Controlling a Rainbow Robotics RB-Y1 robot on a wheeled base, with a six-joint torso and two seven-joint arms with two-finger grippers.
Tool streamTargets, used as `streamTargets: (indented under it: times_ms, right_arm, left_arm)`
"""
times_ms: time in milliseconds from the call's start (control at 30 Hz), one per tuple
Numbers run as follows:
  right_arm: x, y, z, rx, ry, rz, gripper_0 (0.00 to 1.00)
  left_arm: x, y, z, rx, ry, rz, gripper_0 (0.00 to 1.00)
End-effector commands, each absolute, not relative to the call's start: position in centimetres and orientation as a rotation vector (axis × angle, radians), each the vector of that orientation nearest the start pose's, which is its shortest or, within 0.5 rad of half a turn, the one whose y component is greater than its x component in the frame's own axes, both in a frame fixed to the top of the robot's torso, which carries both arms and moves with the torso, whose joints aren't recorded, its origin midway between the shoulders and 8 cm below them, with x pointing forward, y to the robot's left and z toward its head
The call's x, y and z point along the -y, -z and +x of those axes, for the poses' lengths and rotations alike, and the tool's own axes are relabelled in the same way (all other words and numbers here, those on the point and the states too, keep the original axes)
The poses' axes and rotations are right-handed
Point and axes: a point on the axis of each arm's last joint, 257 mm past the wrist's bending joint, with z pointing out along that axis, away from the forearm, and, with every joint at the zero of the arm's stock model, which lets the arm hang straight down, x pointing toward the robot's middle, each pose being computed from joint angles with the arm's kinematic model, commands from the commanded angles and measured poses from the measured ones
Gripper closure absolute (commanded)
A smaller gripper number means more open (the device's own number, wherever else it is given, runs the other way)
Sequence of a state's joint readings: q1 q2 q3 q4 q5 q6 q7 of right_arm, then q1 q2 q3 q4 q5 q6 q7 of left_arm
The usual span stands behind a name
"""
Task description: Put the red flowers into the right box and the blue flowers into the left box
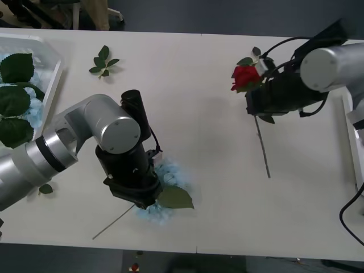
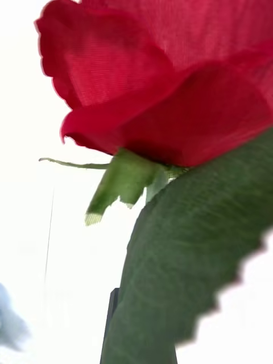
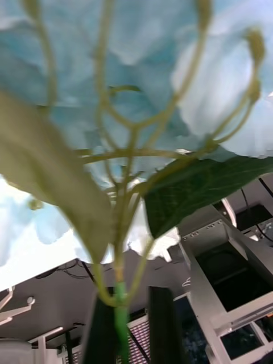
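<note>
1. Already, pale-blue hydrangeas lie in the left box at the table's left edge; the right box shows just its rim at the right edge, contents hidden.
2. Left to do, by my reading: one blue hydrangea and one red rose are in the grippers, neither boxed yet.
3. Left gripper, near the table's front edge, has its black fingers narrowed around the hydrangea's stem below the head.
4. Right gripper, over the table's right half, carries the rose, stem trailing down; how far its fingers are open I cannot tell.
</note>
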State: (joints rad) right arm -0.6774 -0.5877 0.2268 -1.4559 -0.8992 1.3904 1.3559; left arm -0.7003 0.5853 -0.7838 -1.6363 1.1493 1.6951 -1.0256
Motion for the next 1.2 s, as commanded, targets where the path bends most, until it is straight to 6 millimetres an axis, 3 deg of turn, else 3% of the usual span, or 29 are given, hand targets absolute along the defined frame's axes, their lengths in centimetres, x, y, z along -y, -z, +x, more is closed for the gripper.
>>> streamTargets:
  times_ms: [33,200,267,300,367,467,533,600,733,867,1000,1200]
  right_arm:
    - [23.8,15.7,55.0,-2.554,-0.439,-0.078,1.0]
    - [32.2,12.8,53.8,-2.561,-0.368,0.103,1.0]
    - [36.4,12.0,52.9,-2.559,-0.305,0.184,1.0]
    - [37.4,11.7,52.6,-2.557,-0.289,0.204,1.0]
    - [41.3,11.5,51.2,-2.566,-0.219,0.277,1.0]
    - [45.6,12.0,49.4,-2.583,-0.107,0.347,1.0]
    - [48.6,12.6,48.4,-2.582,-0.014,0.378,1.0]
    - [50.7,13.0,48.0,-2.565,0.05,0.395,1.0]
    - [54.9,14.0,47.2,-2.515,0.185,0.409,1.0]
    - [57.9,14.2,46.8,-2.459,0.274,0.426,1.0]
    - [60.7,14.4,46.9,-2.4,0.312,0.473,1.0]
    - [63.7,13.2,48.4,-2.285,0.325,0.499,1.0]
  left_arm:
    - [-11.0,31.3,33.9,-3.17,0.284,0.642,1.0]
    - [-11.1,28.1,37.0,-3.044,0.308,0.653,1.0]
    - [-11.0,25.2,39.0,-2.945,0.345,0.699,1.0]
    - [-11.1,24.3,39.5,-2.919,0.352,0.71,1.0]
    - [-11.4,20.2,41.7,-2.779,0.363,0.793,1.0]
    - [-14.2,14.8,44.4,-2.622,0.272,0.861,1.0]
    - [-19.9,10.5,46.1,-2.564,0.093,0.839,1.0]
    - [-24.7,7.9,46.8,-2.535,-0.05,0.843,1.0]
    - [-37.1,4.6,47.3,-2.523,-0.459,0.891,1.0]
    - [-46.1,2.7,48.2,-2.503,-0.786,0.862,1.0]
    - [-53.3,4.2,48.7,-2.527,-0.966,0.791,1.0]
    - [-59.3,9.8,49.5,-2.546,-1.074,0.795,1.0]
